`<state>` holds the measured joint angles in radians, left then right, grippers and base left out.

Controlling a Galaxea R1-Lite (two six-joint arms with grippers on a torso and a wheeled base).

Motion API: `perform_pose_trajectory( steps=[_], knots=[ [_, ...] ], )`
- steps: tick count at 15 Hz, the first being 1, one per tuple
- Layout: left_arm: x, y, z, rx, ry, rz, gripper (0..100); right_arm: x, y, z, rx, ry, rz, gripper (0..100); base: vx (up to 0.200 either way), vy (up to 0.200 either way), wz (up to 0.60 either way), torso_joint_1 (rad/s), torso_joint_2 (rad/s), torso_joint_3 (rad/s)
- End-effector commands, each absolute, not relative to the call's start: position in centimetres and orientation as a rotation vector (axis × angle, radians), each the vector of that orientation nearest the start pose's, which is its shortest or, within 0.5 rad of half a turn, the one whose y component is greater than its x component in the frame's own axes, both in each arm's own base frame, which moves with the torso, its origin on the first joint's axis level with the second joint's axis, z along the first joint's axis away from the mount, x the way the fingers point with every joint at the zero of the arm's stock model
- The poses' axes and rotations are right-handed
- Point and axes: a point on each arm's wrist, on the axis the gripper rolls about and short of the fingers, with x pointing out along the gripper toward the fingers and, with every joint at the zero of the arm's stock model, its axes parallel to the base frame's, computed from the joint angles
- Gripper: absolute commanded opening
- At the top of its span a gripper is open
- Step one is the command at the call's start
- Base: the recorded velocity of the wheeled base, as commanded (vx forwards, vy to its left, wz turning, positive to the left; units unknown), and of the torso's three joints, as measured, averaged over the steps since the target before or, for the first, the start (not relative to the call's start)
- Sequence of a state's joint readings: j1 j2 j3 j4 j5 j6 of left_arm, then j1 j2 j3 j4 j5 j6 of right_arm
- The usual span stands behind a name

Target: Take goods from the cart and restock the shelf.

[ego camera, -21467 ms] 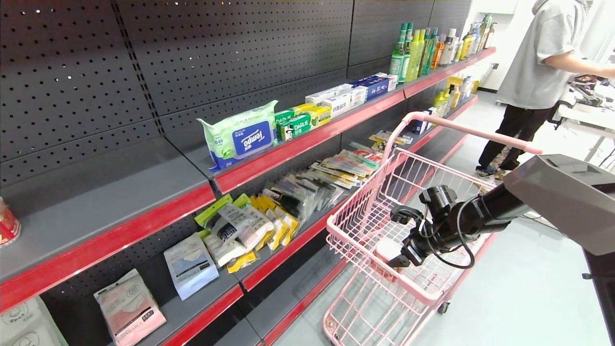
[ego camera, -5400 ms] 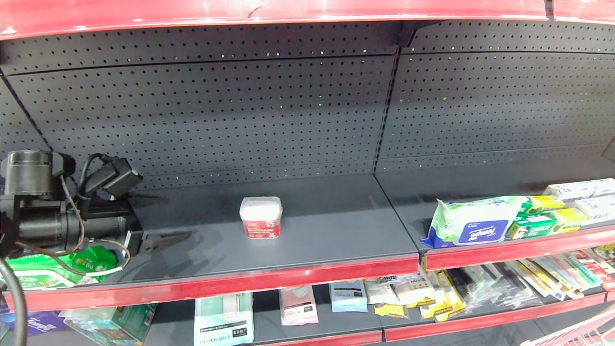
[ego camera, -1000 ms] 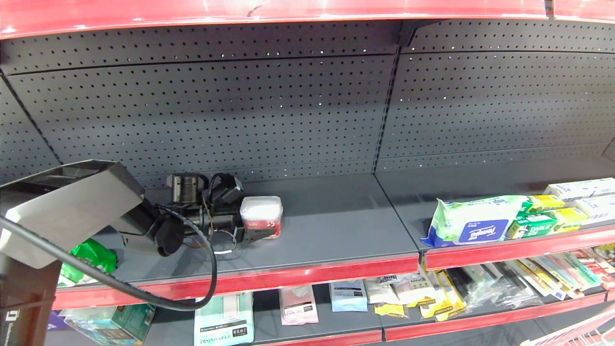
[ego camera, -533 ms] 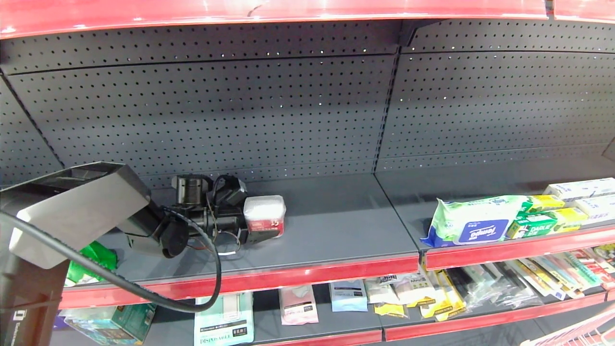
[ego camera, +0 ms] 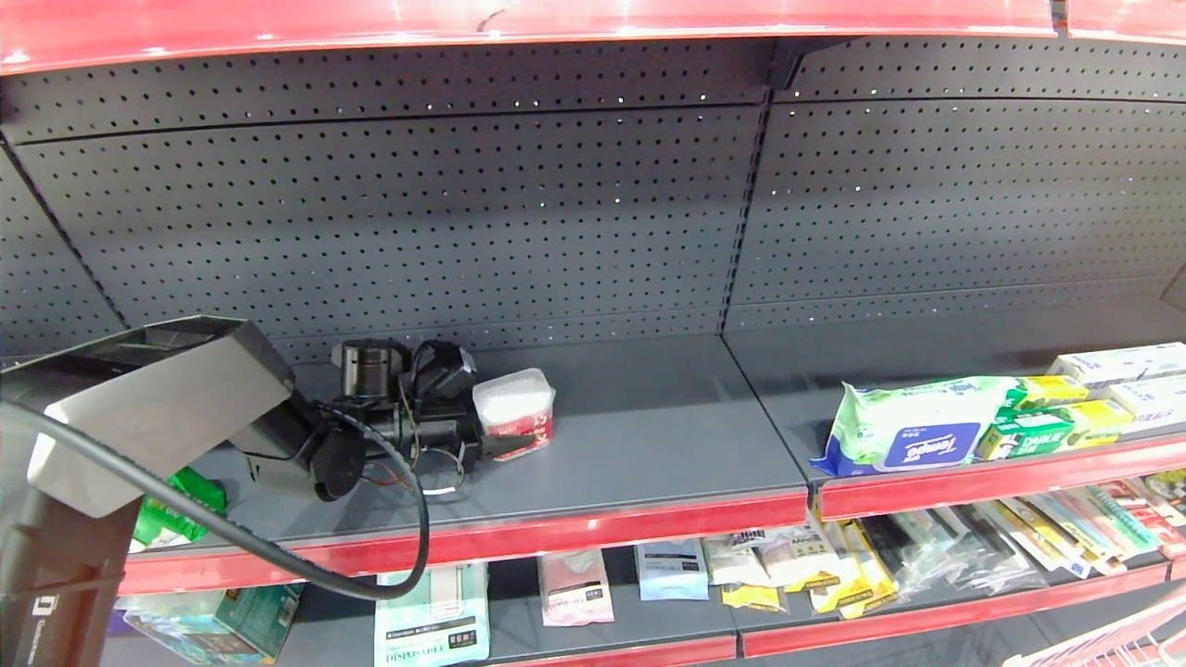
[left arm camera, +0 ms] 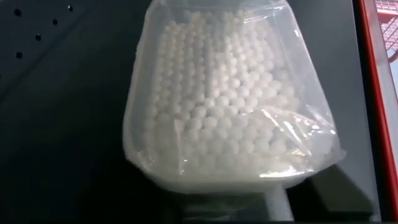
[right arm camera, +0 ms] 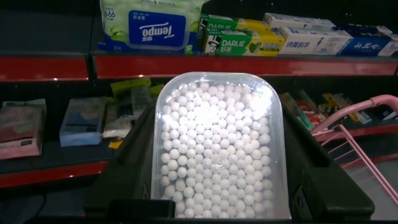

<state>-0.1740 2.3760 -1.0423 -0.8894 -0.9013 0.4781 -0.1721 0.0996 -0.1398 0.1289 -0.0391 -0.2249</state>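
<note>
Head view: one bead tub [ego camera: 517, 408] in left hand [ego camera: 508, 434].

The dark grey metal shelf [ego camera: 649, 454] with a red front edge carries a clear plastic tub of white beads [ego camera: 515, 415], tilted and perhaps only partly resting on it. At the far left lies a green packet [ego camera: 185, 486]. To the right, a green-and-white wipes pack [ego camera: 913, 428] touches green-and-yellow cartons [ego camera: 1038, 417].

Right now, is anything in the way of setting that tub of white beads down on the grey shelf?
Nothing visible. The left gripper holds the tub tilted over bare shelf; the wipes pack lies well to its right.
</note>
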Motion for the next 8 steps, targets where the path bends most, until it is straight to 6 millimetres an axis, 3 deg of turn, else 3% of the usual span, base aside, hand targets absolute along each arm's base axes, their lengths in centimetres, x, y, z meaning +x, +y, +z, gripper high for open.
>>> perform_pose_trajectory(
  steps=[1, 3, 8],
  knots=[
    [40.6, -8.8, 1.9, 0.262, 0.156, -1.134, 0, -2.5, 0.3, 10.3, -0.217, 0.114, -0.199, 0, 0.000, 0.000, 0.00, 0.000, 0.00, 0.000],
    [40.2, -8.4, 2.0, 0.260, 0.144, -1.136, 0, -2.5, 0.3, 10.3, -0.217, 0.114, -0.199, 0, 0.000, 0.000, 0.00, 0.000, 0.00, 0.000],
    [36.8, -6.1, 4.0, 0.221, 0.125, -1.209, 0, -2.4, 0.3, 10.2, -0.215, 0.117, -0.200, 0, 0.000, 0.000, 0.00, 0.000, 0.00, 0.000]
  ],
)
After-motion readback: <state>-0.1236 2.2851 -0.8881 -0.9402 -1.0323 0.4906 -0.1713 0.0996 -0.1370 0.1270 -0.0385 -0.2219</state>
